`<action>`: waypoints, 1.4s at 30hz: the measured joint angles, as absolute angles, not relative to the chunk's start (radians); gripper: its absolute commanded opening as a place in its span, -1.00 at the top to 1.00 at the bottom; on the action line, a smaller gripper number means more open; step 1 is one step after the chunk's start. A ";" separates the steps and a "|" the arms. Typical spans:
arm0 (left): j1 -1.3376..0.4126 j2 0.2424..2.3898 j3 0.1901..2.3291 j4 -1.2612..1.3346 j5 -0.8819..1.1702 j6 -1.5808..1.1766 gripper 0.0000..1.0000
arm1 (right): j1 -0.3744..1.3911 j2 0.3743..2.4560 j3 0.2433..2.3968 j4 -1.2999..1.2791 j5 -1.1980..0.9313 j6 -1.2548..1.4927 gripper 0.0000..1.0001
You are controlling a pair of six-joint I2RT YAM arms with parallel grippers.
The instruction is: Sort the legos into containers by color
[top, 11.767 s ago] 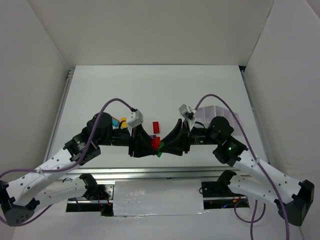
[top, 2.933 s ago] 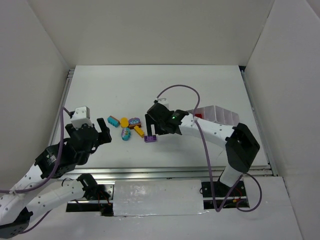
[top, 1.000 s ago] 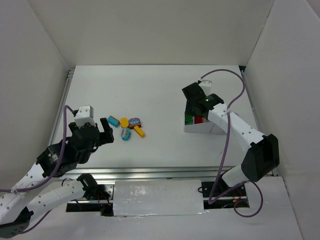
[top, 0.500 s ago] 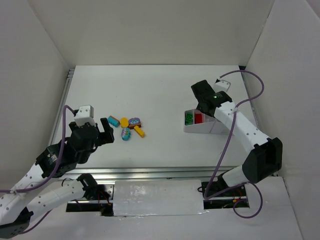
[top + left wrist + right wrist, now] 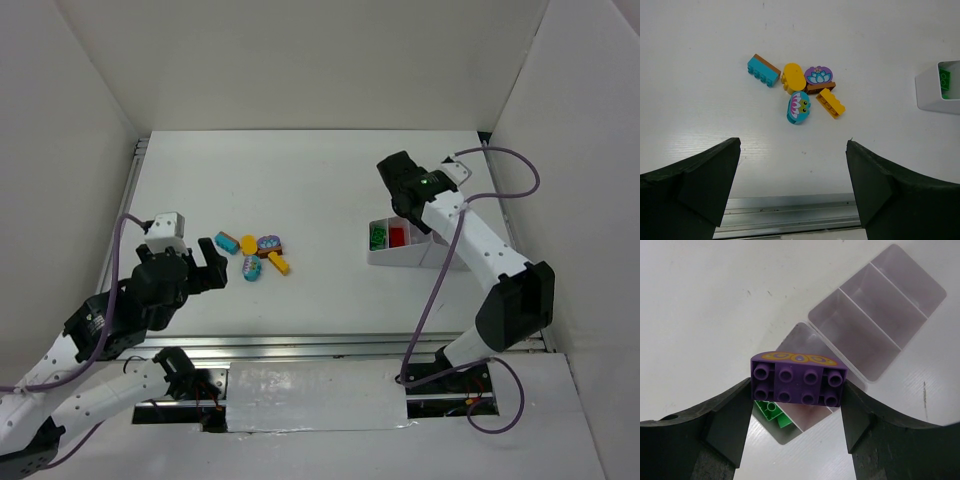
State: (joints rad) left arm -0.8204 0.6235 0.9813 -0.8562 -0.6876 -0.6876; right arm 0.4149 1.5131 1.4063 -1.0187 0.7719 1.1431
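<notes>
Purple brick (image 5: 799,377) is clamped by right gripper (image 5: 797,390) above the containers (image 5: 870,320) (green brick (image 5: 772,412) at 7 o'clock); left gripper (image 5: 792,145) is spread wide.

The top external view looks down from high above the near edge of the white worktop (image 5: 300,170), far enough back to take it in from near edge to far edge. The left wrist view sits well above the near-left part, facing down and forward past its own fingers (image 5: 690,185). It shares the brick cluster (image 5: 800,95) and the left end of the tray (image 5: 935,97) with the top view. The right wrist view looks down at a slant, close over the tray by the right edge, a purple brick (image 5: 799,382) large at its centre
</notes>
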 measured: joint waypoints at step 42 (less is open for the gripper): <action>-0.834 0.594 0.975 -0.833 -0.655 -0.661 -0.99 | 0.537 1.507 1.333 -0.963 0.742 1.121 -0.99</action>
